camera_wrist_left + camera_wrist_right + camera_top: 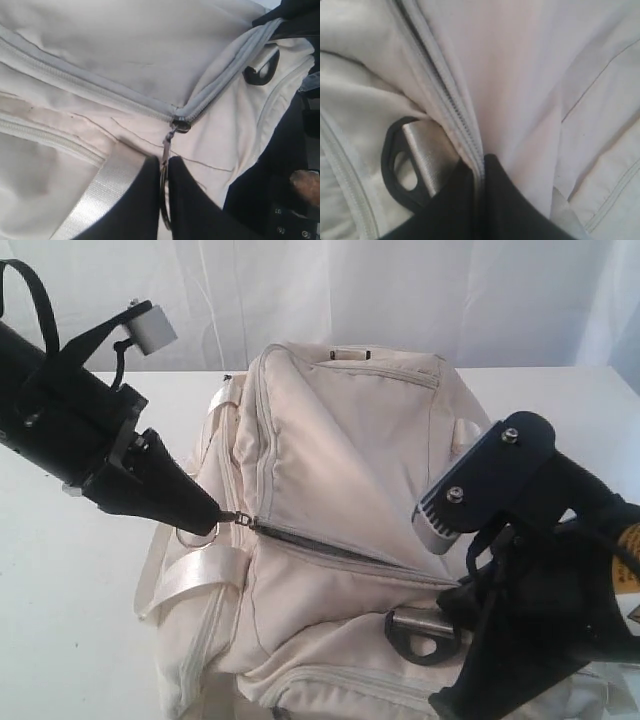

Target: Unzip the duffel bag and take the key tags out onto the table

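**A:** What have your tools got hold of?

**B:** My left tool [163,171] is pinched closed on the dark metal zipper pull [168,142]. The pull hangs from the slider at the end of the long grey zipper [350,552] nearest that arm. My right tool [479,172] is closed too. It nips the zipper's seam at the far end, just beside a dark D-ring [395,172] that has a band of pale webbing through it.

**A:** And where is the bag?

**B:** The large cream fabric duffel bag [330,440] lies on the flat white surface [70,590], between my two arms. The zipper runs across it from one tool to the other. A pale shiny webbing strap [195,575] loops over its side just below my left tool.

**A:** What is inside?

**B:** I cannot tell. The teeth are parted along part of the stretch between my tools, but the gap is narrow and dark, so no lining or contents is visible. The small pocket zip [385,370] at the far end is closed. The key tags are hidden from me.
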`<action>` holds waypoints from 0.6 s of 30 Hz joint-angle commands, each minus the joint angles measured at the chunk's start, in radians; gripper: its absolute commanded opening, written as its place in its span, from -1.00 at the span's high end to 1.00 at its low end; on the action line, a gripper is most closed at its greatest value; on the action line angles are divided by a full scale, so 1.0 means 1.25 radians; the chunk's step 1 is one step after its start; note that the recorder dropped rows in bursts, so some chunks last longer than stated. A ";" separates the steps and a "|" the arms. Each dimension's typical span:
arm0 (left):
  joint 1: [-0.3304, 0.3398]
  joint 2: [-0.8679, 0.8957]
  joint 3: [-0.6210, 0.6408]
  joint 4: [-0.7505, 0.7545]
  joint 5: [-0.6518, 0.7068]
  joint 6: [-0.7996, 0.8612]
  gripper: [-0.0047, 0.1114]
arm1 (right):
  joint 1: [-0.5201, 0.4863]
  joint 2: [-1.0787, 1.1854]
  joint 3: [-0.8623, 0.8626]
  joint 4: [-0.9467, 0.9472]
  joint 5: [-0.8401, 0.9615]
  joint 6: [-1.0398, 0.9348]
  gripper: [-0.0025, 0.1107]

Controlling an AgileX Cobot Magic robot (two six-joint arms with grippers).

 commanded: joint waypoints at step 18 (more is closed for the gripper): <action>0.031 0.032 -0.007 -0.094 0.057 0.146 0.92 | -0.009 0.112 -0.121 0.156 -0.260 -0.281 -0.24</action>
